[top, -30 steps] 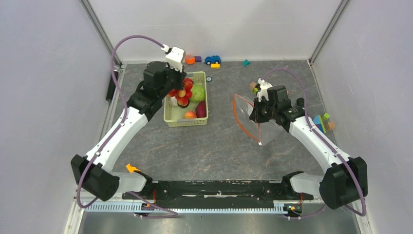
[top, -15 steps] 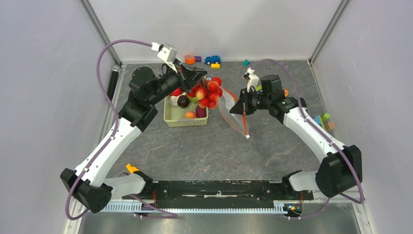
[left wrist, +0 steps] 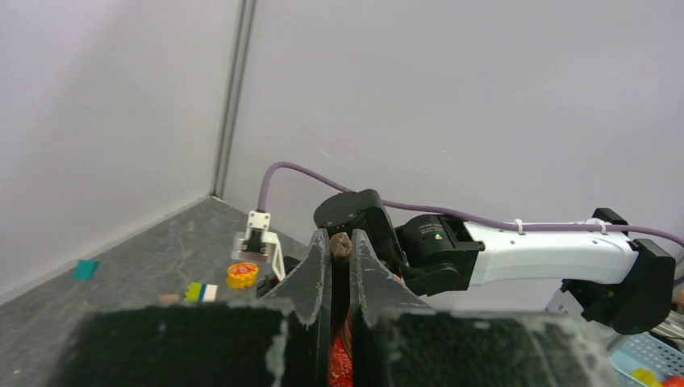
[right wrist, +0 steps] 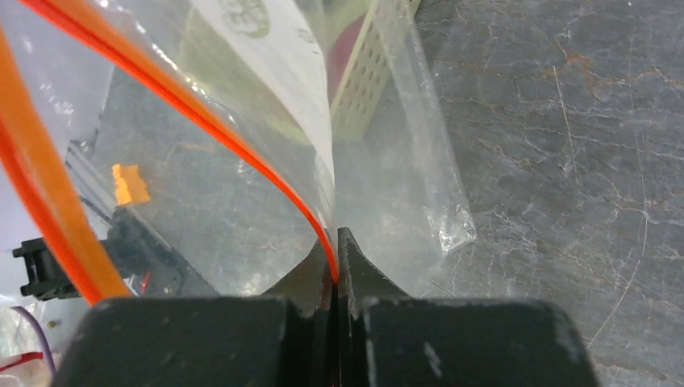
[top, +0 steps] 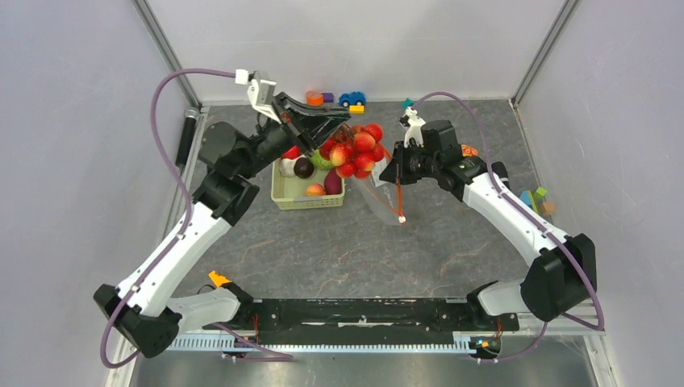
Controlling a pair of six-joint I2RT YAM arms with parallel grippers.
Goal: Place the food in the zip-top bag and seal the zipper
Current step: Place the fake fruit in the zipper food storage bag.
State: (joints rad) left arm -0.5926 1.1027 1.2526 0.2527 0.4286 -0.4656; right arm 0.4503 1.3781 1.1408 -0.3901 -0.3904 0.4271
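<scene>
My left gripper (top: 343,131) is raised above the pale green basket (top: 284,196) and shut on the brown stem (left wrist: 339,245) of a bunch of red lychees (top: 356,150). The bunch hangs just left of the bag's mouth. The green cabbage (top: 323,160), a purple piece (top: 333,182), a dark round piece (top: 303,168) and a peach (top: 314,190) lie in the basket. My right gripper (top: 397,169) is shut on the orange-red zipper (right wrist: 242,153) and holds the clear zip-top bag (top: 377,197) open in the air. The zipper's white slider end (top: 401,219) hangs low.
A toy car and blocks (top: 352,99) lie along the back wall, with a teal block (top: 407,103) beside them. More blocks (top: 532,200) lie at the right edge. A small orange piece (top: 218,278) sits near the left arm's base.
My left gripper lifted the lychee bunch out of the basket and swung it right toward the bag. My right gripper raised the bag and carried it left toward the basket.
</scene>
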